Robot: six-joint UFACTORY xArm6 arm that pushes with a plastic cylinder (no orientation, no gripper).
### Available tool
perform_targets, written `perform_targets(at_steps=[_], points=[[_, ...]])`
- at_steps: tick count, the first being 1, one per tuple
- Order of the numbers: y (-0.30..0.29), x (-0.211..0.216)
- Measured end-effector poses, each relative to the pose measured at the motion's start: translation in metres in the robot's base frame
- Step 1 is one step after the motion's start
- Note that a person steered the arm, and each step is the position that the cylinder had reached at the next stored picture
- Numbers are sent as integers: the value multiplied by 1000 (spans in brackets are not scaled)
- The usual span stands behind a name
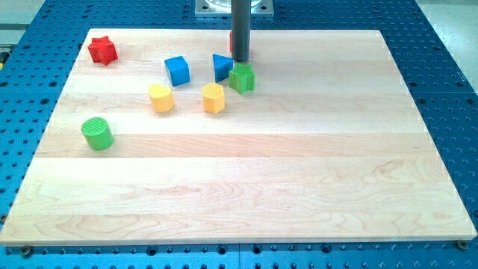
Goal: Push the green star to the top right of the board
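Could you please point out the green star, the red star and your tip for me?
green star (pixel 242 78), camera view, its top face.
red star (pixel 103 50), camera view, its middle.
my tip (pixel 240 59), camera view, rod's lower end, just above the green star.

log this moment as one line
tip at green star top edge | blue triangle touching star's left | star not yet top right

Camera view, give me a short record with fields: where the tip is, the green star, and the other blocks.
tip: my tip sits just above the green star, at its upper-left edge, beside the blue triangle
green star: upper middle of the board, right of the blue triangle
nearby: yellow hexagon, yellow heart, blue cube
far left: red star, green cylinder
board: wooden board
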State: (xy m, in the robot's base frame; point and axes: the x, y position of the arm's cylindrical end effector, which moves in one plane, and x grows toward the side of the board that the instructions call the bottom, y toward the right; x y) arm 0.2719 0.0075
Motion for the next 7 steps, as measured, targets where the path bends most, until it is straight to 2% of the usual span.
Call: perform_targets(at_steps=[2,7], points=[[-15,59],[-4,64]])
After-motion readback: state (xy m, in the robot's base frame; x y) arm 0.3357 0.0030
